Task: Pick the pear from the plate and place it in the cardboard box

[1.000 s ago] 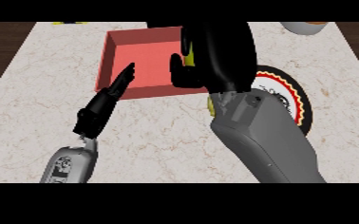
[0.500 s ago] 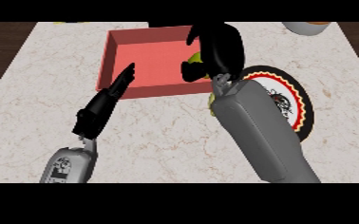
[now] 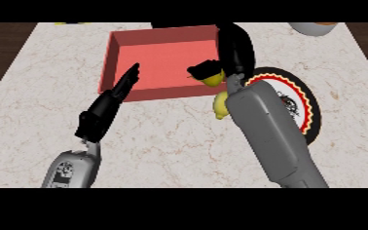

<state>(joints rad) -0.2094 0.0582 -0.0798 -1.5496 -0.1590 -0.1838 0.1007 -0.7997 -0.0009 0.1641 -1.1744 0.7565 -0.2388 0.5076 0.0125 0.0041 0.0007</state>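
The cardboard box is a reddish open tray at the counter's back middle. My right hand hangs over the box's right side, fingers curled round the yellow-green pear, which peeks out below the thumb. The plate, white with a red and yellow band and a dark rim, lies to the right of the box and is half hidden by my right forearm. My left hand is open, its straight fingers pointing up at the box's front left wall.
A small yellow thing shows at the left edge of my right forearm, just in front of the box's near right corner. A pale bowl sits at the back right. The dark counter edge runs along the left.
My right hand with the pear has shifted slightly right and down over the box's right side, and its forearm has swung to the right. The left hand has not moved.
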